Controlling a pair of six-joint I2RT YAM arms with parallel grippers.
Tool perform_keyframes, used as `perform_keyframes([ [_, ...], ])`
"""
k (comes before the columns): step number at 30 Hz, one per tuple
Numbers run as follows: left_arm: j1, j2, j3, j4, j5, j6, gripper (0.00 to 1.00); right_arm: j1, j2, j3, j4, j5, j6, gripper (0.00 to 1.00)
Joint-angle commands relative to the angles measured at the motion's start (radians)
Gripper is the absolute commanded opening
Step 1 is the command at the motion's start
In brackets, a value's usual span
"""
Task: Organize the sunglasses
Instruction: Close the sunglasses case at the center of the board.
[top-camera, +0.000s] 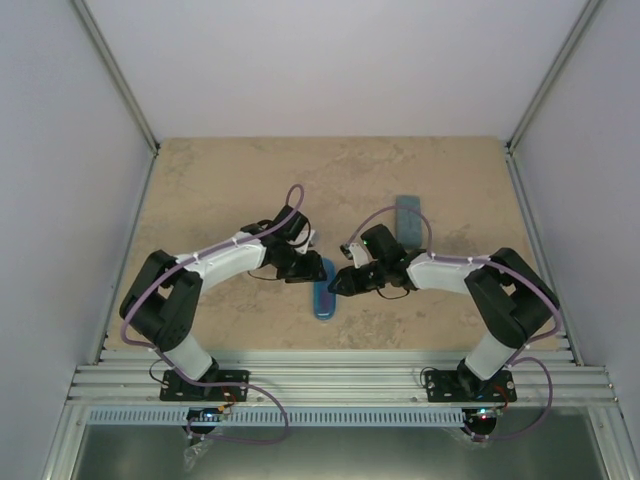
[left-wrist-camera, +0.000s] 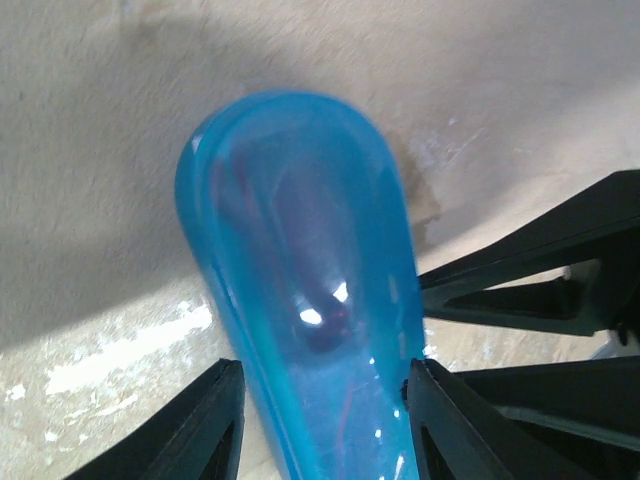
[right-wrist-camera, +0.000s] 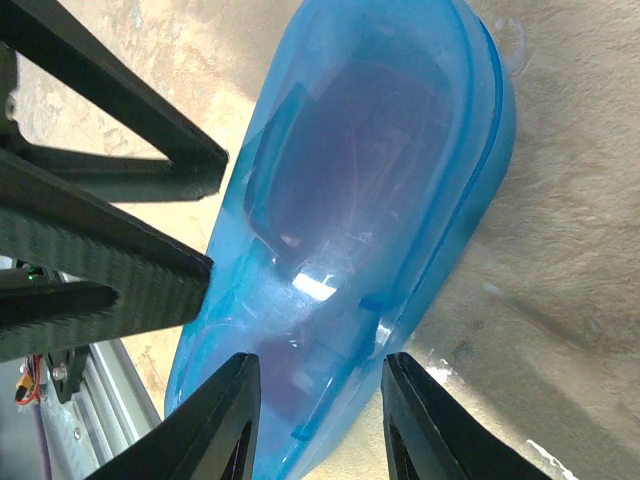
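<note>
Left hand (left-wrist-camera: 325, 420): mine, reaching in from 10 o'clock. Its fingers are spread astride the far half of the blue oval case (top-camera: 325, 297), one at each flank. Both sit very close to the shell, and I cannot tell whether they pinch it or merely stand beside it.

Blue oval case: glossy, translucent, lid down. It lies flat on the tabletop (top-camera: 220, 180), mid-width and towards 6 o'clock, long axis running 12 to 6.

Sunglasses (right-wrist-camera: 345, 160): one pair, I judge, seen as a dark shape with a reddish tint through the shell, inside the case. I cannot tell which pair it is. No other pair shows in any view.

Right hand (right-wrist-camera: 320, 410): mine, coming in from 3 o'clock at the same case. Its fingers are apart, one over the shell and one at its rim. I cannot tell whether they are gripping.

Grey-blue case (top-camera: 408, 222): rectangular, well apart at 1 o'clock from the oval case, untouched.

Hazard, slip: the shell is slick and rounded, so a squeeze near the tapering end could make it squirt out sideways.

Hazard, collision: both hands crowd one small case, and their fingers could strike each other.

Hazard, lid: if it is not latched, lifting by one end could let it gape and spill the pair.
</note>
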Motion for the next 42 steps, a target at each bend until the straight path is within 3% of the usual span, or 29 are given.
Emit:
perform_keyframes([
  [1, -0.003, -0.015, -0.043, -0.001, -0.002, -0.028, 0.48, 0.005, 0.035, -0.008, 0.013, 0.052, 0.029, 0.35],
  [6, -0.002, 0.013, -0.074, 0.032, 0.060, -0.034, 0.46, 0.004, 0.050, -0.027, 0.048, 0.040, 0.056, 0.34],
  [16, -0.004, 0.050, -0.088, 0.033, 0.065, -0.031, 0.32, 0.007, 0.084, -0.068, 0.081, 0.024, 0.073, 0.30],
  [21, -0.004, 0.069, -0.086, 0.025, 0.046, -0.030, 0.30, 0.005, 0.120, -0.073, 0.082, 0.019, 0.095, 0.23],
  [26, -0.004, 0.087, -0.073, 0.019, 0.040, -0.028, 0.29, 0.004, 0.120, -0.070, 0.090, 0.020, 0.101, 0.22],
  [30, -0.005, 0.067, -0.041, 0.023, 0.026, -0.018, 0.36, 0.004, 0.053, -0.038, 0.069, 0.067, 0.085, 0.25],
  [36, -0.004, 0.000, 0.016, 0.026, -0.085, -0.014, 0.49, 0.007, -0.080, 0.044, -0.050, 0.199, 0.043, 0.37],
  [42, 0.004, -0.146, 0.046, 0.016, -0.392, -0.045, 0.60, 0.074, -0.085, 0.154, -0.285, 0.401, 0.100, 0.50],
])
